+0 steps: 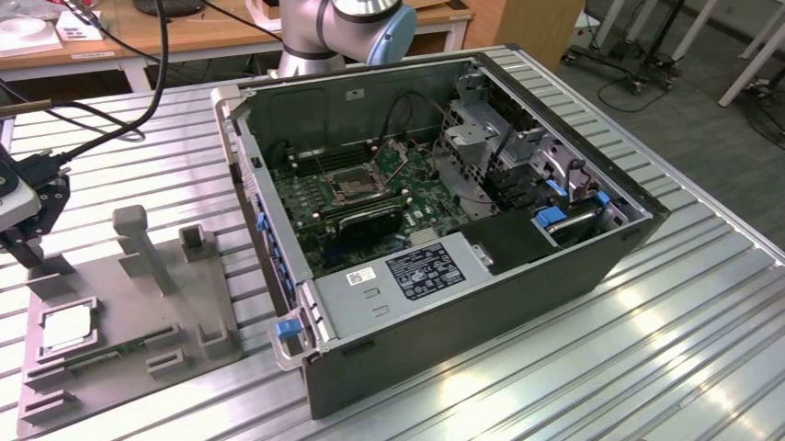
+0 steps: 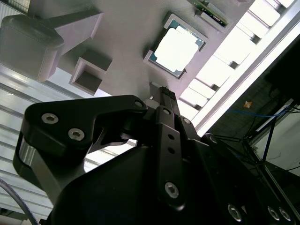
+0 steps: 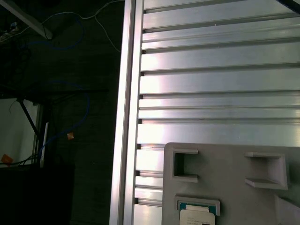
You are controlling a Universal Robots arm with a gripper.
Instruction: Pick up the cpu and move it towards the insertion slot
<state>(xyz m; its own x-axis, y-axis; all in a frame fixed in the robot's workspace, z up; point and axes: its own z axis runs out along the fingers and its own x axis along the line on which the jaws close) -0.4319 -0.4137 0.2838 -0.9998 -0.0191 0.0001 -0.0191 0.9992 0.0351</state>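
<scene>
The cpu [image 1: 68,326], a flat silvery square, lies in a recess of the grey holder plate [image 1: 129,317] at the exterior view's left. It shows bright in the second wrist view [image 2: 177,49] and partly in the first wrist view [image 3: 199,216]. My gripper [image 1: 25,255] hangs above the plate's far corner, a short way beyond the cpu and apart from it. Its black fingers [image 2: 165,96] meet at the tips, shut on nothing. The insertion slot [image 1: 349,186], dark with a metal frame, sits on the green board inside the open computer case [image 1: 491,312].
A narrow green circuit strip [image 1: 117,354] lies in the holder plate beside the cpu. Upright grey posts [image 1: 135,239] rise from the plate between the gripper and the case. The ribbed metal table [image 1: 687,349] ends close to the plate's left side. Cables [image 1: 123,129] hang at the back left.
</scene>
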